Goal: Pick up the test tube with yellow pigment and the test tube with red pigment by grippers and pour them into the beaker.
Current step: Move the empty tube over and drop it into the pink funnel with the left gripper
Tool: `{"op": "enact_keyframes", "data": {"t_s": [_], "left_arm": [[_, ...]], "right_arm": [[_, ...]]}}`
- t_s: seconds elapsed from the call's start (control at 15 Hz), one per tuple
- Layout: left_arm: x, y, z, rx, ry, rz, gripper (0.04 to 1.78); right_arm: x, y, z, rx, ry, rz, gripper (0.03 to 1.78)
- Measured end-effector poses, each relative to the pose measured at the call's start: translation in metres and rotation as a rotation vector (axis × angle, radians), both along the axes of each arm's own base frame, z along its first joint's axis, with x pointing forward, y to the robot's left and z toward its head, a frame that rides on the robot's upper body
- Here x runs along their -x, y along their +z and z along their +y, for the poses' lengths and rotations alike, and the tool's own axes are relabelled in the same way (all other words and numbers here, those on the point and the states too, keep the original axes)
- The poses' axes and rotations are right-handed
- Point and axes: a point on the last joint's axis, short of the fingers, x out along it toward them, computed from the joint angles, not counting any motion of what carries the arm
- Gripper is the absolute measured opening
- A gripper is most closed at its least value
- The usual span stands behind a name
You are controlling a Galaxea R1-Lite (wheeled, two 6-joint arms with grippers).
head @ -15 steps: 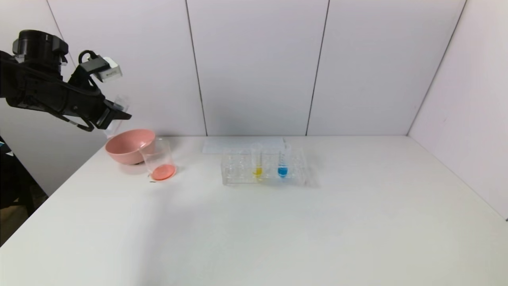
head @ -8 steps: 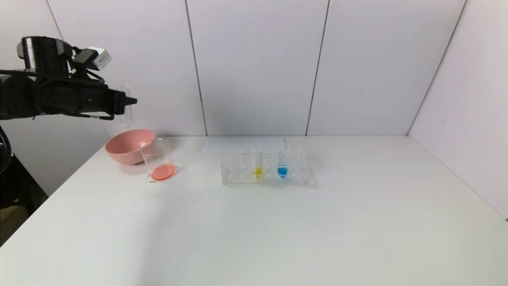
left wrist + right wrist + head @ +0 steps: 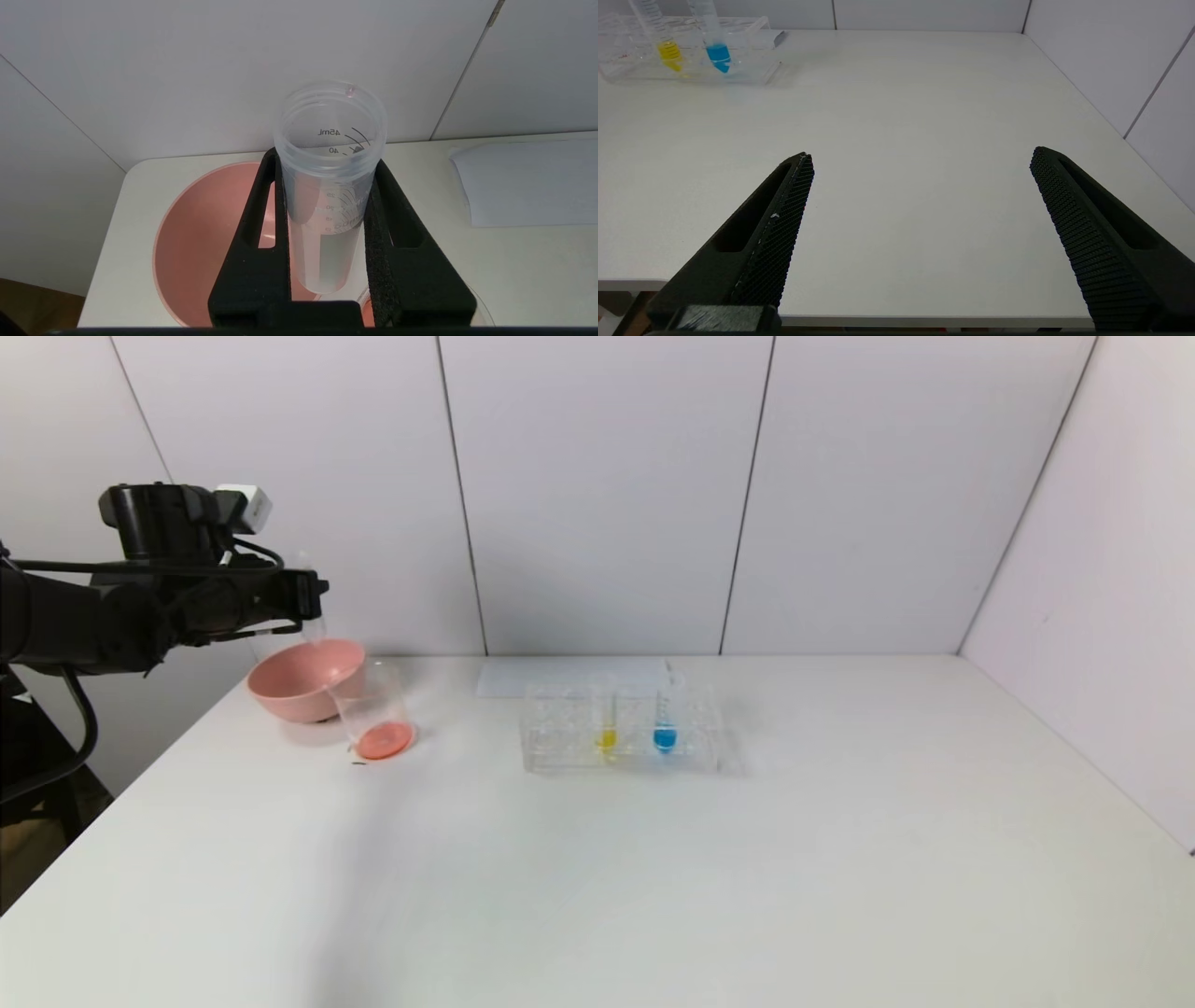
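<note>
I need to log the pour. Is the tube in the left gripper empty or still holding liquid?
Empty. The tube clamped in the left gripper is clear to its bottom, and red liquid lies in the beaker.

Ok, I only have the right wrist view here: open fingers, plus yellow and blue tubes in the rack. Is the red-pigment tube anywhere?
Observer: The left gripper is shut on a slim clear plastic test tube, and no liquid shows in it.
Operator: Where is it holding that?
Observer: Above the pink round bowl, on the robot's far left.
Operator: And the red liquid?
Observer: A red-orange layer lies in the bottom of the small clear glass beaker, right beside that bowl.
</note>
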Motion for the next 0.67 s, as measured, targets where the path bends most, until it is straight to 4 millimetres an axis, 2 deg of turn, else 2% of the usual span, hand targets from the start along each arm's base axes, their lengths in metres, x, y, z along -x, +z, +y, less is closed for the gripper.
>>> {"op": "enact_keyframes", "data": {"t_s": [0.33,0.67], "left_arm": [[-0.012,-0.020,0.007,0.016,0.035,0.040,0.46],[-0.028,-0.035,0.033,0.016,0.090,0.050,0.46]], "right_arm": [[0.000,0.000,0.000,0.000,0.000,0.000,1.70],[0.000,0.000,0.000,0.000,0.000,0.000,1.70]]}}
